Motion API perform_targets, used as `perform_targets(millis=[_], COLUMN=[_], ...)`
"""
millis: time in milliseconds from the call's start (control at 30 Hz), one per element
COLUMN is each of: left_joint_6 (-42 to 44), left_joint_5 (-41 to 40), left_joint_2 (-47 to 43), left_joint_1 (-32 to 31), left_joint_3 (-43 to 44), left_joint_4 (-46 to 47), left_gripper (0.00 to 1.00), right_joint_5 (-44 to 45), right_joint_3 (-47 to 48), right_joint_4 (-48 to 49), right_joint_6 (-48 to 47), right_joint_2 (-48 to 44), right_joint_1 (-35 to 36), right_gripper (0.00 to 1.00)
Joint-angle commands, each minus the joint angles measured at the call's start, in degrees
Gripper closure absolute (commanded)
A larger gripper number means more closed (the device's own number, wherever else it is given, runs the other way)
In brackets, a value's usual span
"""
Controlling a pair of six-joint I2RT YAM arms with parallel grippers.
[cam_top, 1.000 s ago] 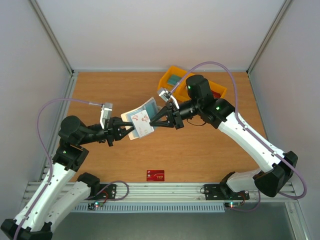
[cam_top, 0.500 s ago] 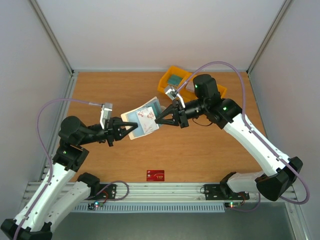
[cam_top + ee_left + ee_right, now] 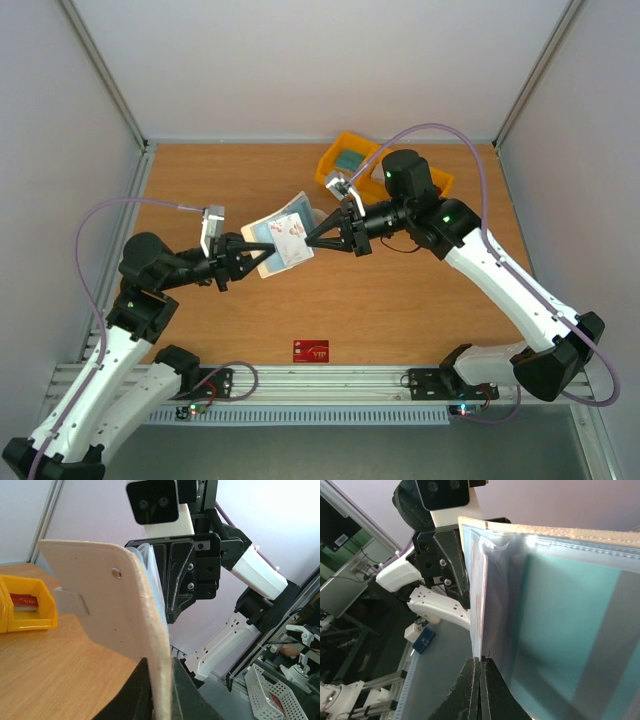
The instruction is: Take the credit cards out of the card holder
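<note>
My left gripper [image 3: 248, 259] is shut on the lower edge of the cream-white card holder [image 3: 262, 236] and holds it open above the table. In the left wrist view the holder [image 3: 100, 595] stands upright between my fingers [image 3: 186, 690]. My right gripper [image 3: 307, 240] is shut on the edge of a pale card with reddish print [image 3: 288, 238] that sits in the holder. The right wrist view shows that card [image 3: 477, 605] edge-on, pinched at my fingertips [image 3: 472, 680], beside the holder's clear sleeve [image 3: 560, 620]. A red card [image 3: 311, 350] lies on the table near the front edge.
A yellow bin tray [image 3: 332, 158] stands at the back behind the right arm and holds a greenish card [image 3: 350, 161]. In the left wrist view one bin compartment [image 3: 30, 621] holds a red card [image 3: 22, 601]. Grey walls enclose the table on both sides.
My right gripper drew back to the right, then came slightly left again, still on the card. The holder's free end has tilted a little. The left arm has barely moved.
</note>
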Motion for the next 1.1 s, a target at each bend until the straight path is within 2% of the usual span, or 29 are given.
perform_targets(millis=[0,200,233,300,333,700,1067], left_joint_6=[-1.06,-2.54,-2.58,-2.52,-2.37,0.73,1.89], left_joint_5=[0.38,1.64,2.03,1.97,1.59,1.64,2.48], left_joint_2=[-0.79,-0.61,-0.54,-0.49,-0.55,-1.70,-1.71], left_joint_1=[-0.34,-0.78,-0.89,-1.13,-1.18,-1.21,-1.19], left_joint_3=[-0.53,-1.59,-1.58,-1.28,-1.17,-0.77,-0.87], left_joint_4=[3.52,6.49,6.82,6.22,5.53,3.66,4.13], left_gripper=[0.88,0.78,0.81,0.98,0.99,1.00,1.00], right_joint_5=[3.96,5.44,5.61,5.42,5.13,0.83,-2.49], right_joint_3=[-0.20,-0.49,-0.57,-0.51,-0.34,-0.07,0.05], right_joint_4=[4.93,6.19,6.44,6.78,6.68,-1.52,0.53], right_joint_6=[3.23,4.35,4.43,4.44,4.34,-3.01,-1.40], right_joint_2=[-0.49,-0.25,-0.10,0.03,0.05,-1.01,-0.83], right_joint_1=[1.28,2.32,2.49,2.83,2.84,0.30,-0.97], right_gripper=[0.99,0.99,0.99,0.99,0.99,0.98,0.93])
